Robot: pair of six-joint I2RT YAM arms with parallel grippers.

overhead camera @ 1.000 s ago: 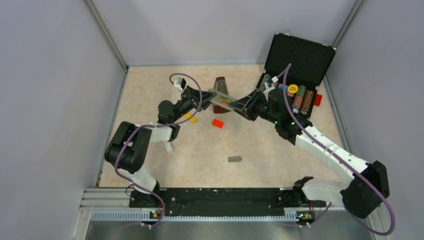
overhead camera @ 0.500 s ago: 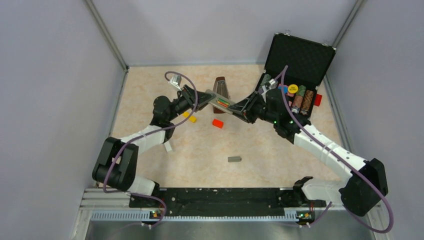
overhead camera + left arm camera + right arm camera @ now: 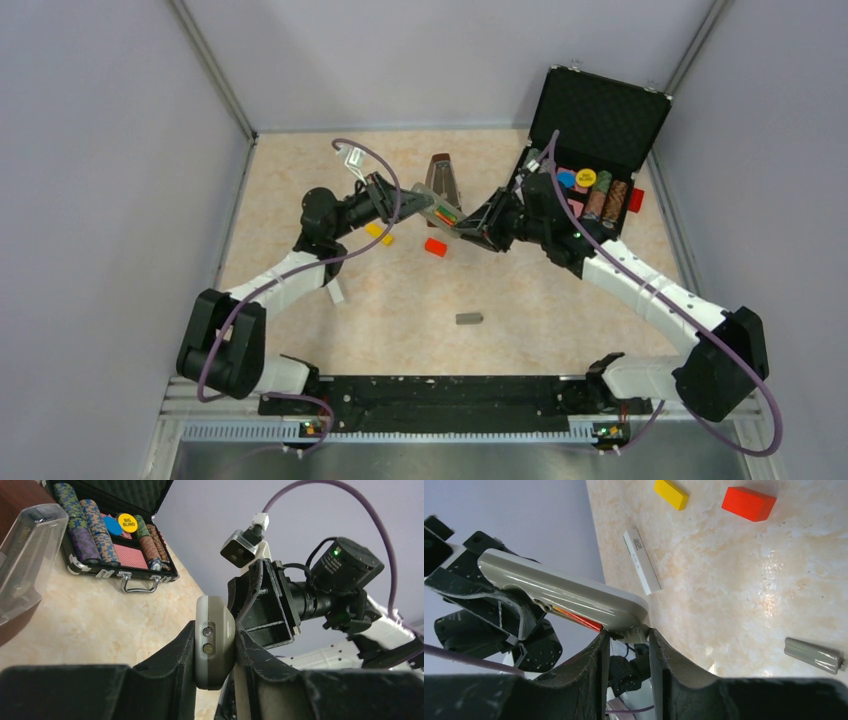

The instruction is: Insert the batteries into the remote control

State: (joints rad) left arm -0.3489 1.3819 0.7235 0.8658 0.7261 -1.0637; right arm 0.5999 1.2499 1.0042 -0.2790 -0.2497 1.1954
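Remote control runs lengthwise between left gripper and right gripper, each clamping one end; grey cover on bench below right gripper.

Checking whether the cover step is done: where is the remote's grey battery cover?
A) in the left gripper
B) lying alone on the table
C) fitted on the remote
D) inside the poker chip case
B: the grey cover lies on the table, apart from the remote held by the left gripper and right gripper.
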